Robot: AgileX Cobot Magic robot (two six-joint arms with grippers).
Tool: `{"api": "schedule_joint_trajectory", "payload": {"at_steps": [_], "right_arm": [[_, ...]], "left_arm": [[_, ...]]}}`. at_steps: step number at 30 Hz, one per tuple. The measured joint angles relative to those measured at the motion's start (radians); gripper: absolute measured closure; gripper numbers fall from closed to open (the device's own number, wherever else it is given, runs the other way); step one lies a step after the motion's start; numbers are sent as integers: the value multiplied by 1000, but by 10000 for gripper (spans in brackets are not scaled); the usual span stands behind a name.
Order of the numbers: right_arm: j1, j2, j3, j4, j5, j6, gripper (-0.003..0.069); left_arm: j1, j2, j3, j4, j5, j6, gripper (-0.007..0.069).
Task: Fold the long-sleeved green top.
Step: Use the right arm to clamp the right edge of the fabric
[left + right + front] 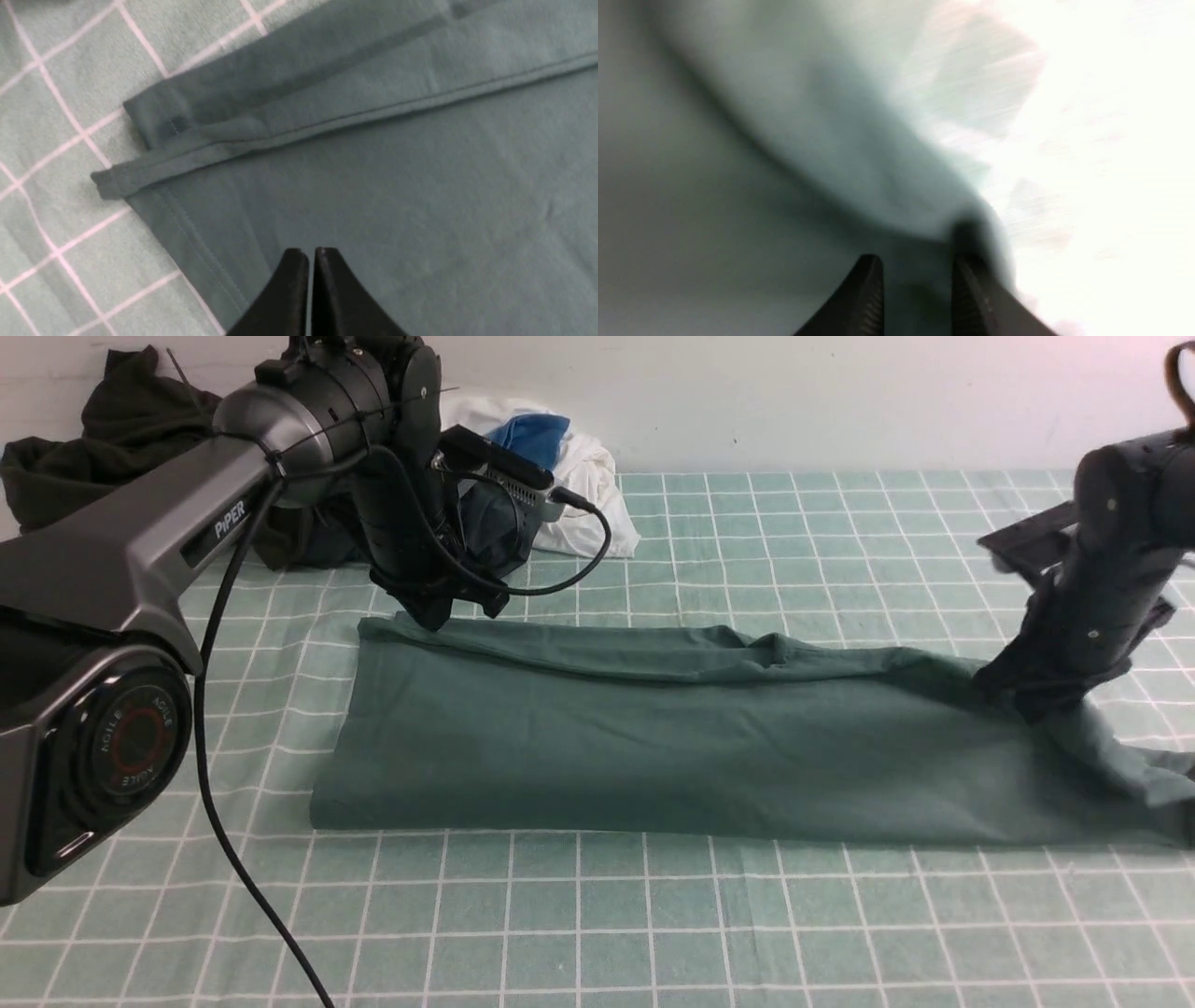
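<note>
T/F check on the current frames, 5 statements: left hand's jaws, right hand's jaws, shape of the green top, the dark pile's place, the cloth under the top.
1. The left hand has its jaws shut. True.
2. The right hand has its jaws pressed together. False: they stand apart, over the top's fabric.
3. The large muted green fabric top is rolled into a tight ball. False: it lies spread in a long, wide strip, with fabric turned over along its far side.
4. The dark crumpled cloth garment lies at the far left. True.
5. The pale green grid-lined tablecloth is plain, without lines. False: light lines cross it in a grid.
</note>
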Motion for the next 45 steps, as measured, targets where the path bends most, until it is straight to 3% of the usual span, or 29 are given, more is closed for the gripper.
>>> {"api": "schedule_joint_trajectory", "payload": {"at_steps": [3, 7, 11, 12, 17, 21, 25, 30, 33, 35, 40, 42, 45], "right_arm": [[-53, 1, -43, -72, -49, 81, 456], [-71, 1, -142, -78, 29, 111, 456], [-35, 0, -212, 55, 164, 8, 457], [-3, 0, -211, 166, 197, -65, 457], [88, 12, -159, 406, 192, -203, 457], [191, 85, -145, 501, 83, -275, 457], [254, 168, -145, 515, -155, -280, 457], [263, 228, -192, 520, -380, -226, 457], [246, 241, -252, 497, -397, -179, 457], [232, 239, -295, 475, -349, -158, 457], [181, 193, -448, 347, -52, -137, 457], [157, 145, -491, 274, 127, -135, 457], [115, 81, -502, 231, 261, -135, 457]], "left_arm": [[0, 0, -1, 0, 13, 3, 628], [0, 0, -1, 0, 15, 5, 628], [0, 0, -1, 0, 15, 5, 628], [0, 0, -1, 0, 15, 5, 628], [0, -3, -1, 5, 15, 5, 628], [0, -38, -1, 16, 16, 5, 628], [0, -91, -2, 19, 18, 5, 628], [0, -124, -2, 19, 19, 5, 628], [0, -132, -2, 20, 20, 5, 628], [0, -135, -2, 20, 20, 5, 628], [1, -149, 7, 17, 20, 0, 628], [0, -181, 47, 0, 20, -4, 628], [-4, -260, 156, -13, 19, -7, 628]]}}
